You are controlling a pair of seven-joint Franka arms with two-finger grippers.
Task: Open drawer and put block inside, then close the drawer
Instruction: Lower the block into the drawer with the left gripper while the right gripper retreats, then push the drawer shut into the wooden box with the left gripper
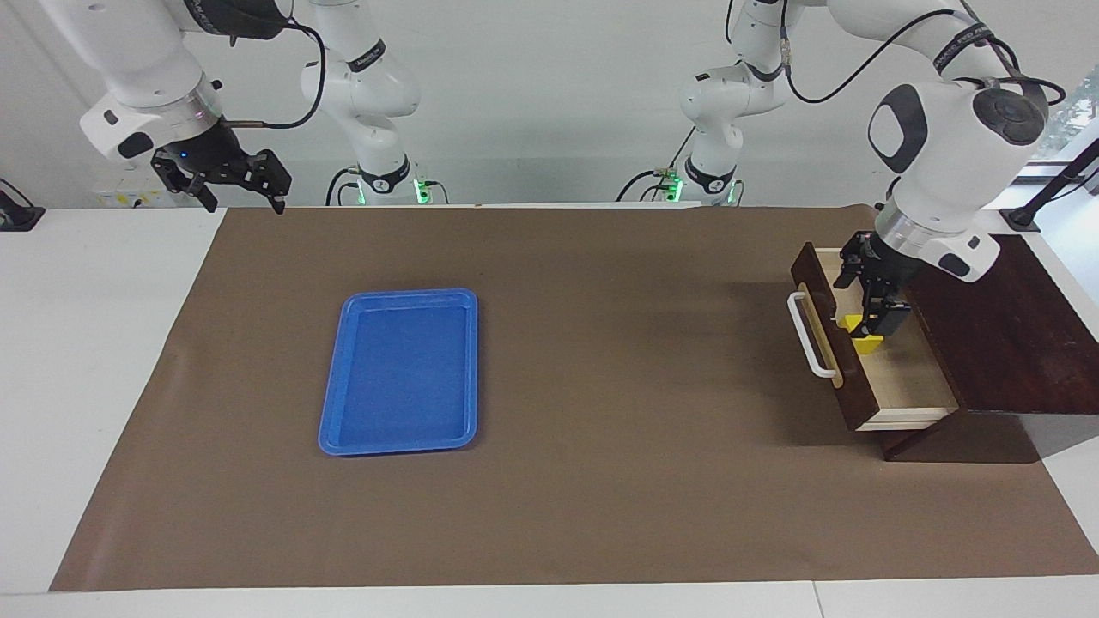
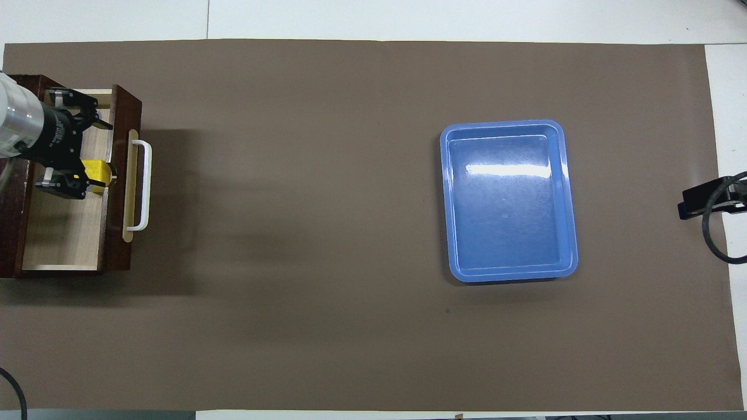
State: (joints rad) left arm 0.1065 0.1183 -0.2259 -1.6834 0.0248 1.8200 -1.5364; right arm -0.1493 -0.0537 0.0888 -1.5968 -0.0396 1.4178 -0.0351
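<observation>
Drawer (image 1: 893, 378): dark brown wood, pale interior, white bar handle (image 1: 811, 336) on a brass strip, pulled out of a low box (image 1: 1013, 343) at the left arm's end of the counter (image 1: 86, 360). Block (image 1: 861, 336): small yellow cube lying on the drawer floor, just inside the front panel (partly hidden by the fingers above it). Left gripper (image 1: 876, 296): over the drawer's interior, fingers apart and holding nothing, tips above the block and one overlapping it in the facing view. Right gripper (image 1: 236, 184): raised over the counter's edge at the right arm's end, waiting, fingers apart and empty. Blue tray (image 1: 400, 371): flat, rectangular, on the brown mat (image 1: 601, 481), well apart from the drawer and toward the right arm's end. The mat covers most of the white counter.
</observation>
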